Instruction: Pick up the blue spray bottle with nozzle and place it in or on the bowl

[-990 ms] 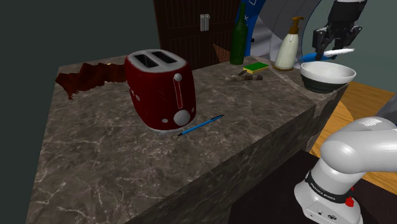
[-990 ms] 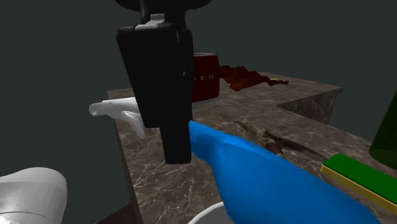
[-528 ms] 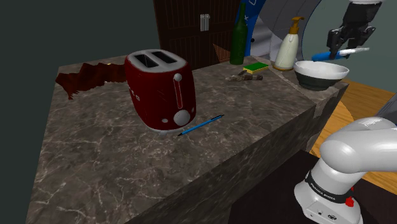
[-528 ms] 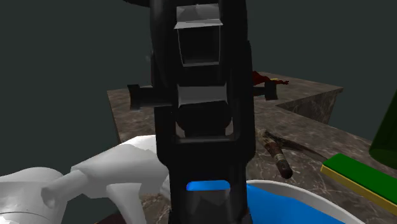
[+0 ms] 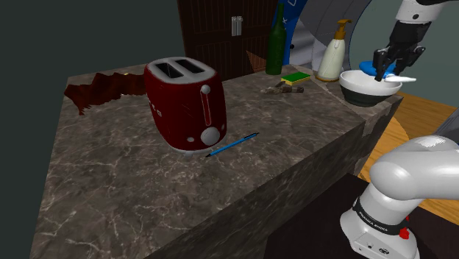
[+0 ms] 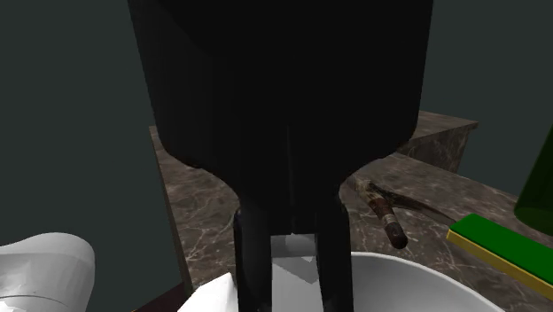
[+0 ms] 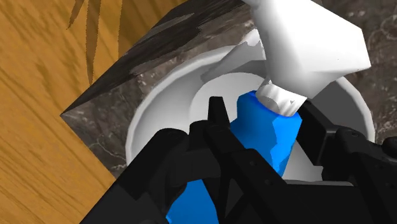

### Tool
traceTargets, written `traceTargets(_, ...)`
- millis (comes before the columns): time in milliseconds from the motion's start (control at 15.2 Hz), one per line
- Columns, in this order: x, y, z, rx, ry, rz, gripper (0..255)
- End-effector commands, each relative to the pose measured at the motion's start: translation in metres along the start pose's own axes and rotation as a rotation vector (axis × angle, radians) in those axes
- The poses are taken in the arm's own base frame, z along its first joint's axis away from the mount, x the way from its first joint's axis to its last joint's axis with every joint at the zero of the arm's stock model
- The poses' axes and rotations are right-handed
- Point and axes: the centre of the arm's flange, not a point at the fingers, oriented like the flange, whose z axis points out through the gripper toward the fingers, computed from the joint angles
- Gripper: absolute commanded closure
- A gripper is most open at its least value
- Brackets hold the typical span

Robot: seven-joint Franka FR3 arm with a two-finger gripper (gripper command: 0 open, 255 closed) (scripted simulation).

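My black gripper [image 6: 293,276] hangs close before this camera, its two fingers [image 6: 253,257] reaching down with the blue body of the spray bottle [image 6: 292,270] pressed between them, just over the white bowl [image 6: 416,266]. Behind, on the marble counter [image 6: 204,213], lie a brown-handled knife [image 6: 387,217] and a green-and-yellow sponge [image 6: 501,248]. A green bottle [image 6: 539,191] stands at the right edge.

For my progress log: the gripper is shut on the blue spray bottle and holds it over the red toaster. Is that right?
Not over the toaster. The gripper is shut on the blue spray bottle and holds it over the white bowl, as the wrist view shows. The red toaster stands well away on the counter.
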Motion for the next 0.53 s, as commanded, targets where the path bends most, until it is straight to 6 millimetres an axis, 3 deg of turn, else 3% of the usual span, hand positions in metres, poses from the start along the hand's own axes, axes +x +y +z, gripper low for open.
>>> traceTargets(0, -0.0013, -0.0006, 0.0101, 0.000, 0.000, 0.000, 255)
traceTargets(132, -0.0019, -0.0012, 0.0195, 0.000, 0.000, 0.000, 255)
traceTargets(462, -0.0019, -0.0012, 0.0195, 0.000, 0.000, 0.000, 255)
